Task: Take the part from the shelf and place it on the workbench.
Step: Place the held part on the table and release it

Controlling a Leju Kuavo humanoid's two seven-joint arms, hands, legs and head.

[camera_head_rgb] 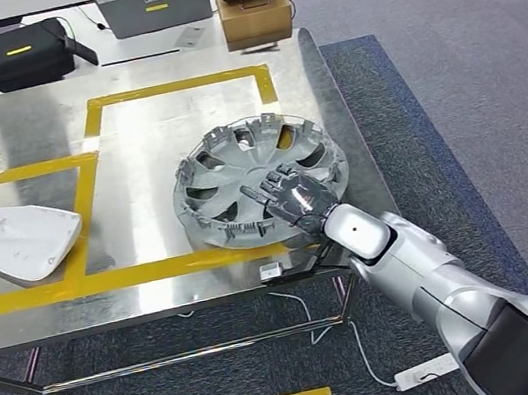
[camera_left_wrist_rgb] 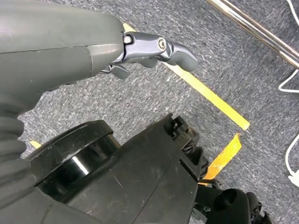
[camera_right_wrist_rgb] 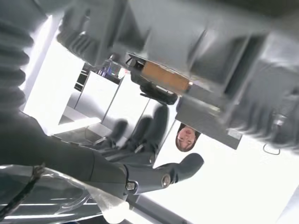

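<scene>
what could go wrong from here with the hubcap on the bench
The hubcap lies near the workbench's right edge, with its near rim close to the front edge, so a nudge might slide it off. The right hand rests on its spokes with fingers stretched out; withdrawing, they may catch in an opening and drag it. Its near rim crosses the yellow tape, so it may count as misplaced.

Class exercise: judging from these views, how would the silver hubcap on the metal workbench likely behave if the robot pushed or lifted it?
The hubcap looks like thin moulded plastic, so probably light for its breadth and slightly flexible. On the polished workbench it would likely slide readily when pushed. Its spoke openings suggest the right hand could hook it, though thin clips at the rim may snap.
</scene>
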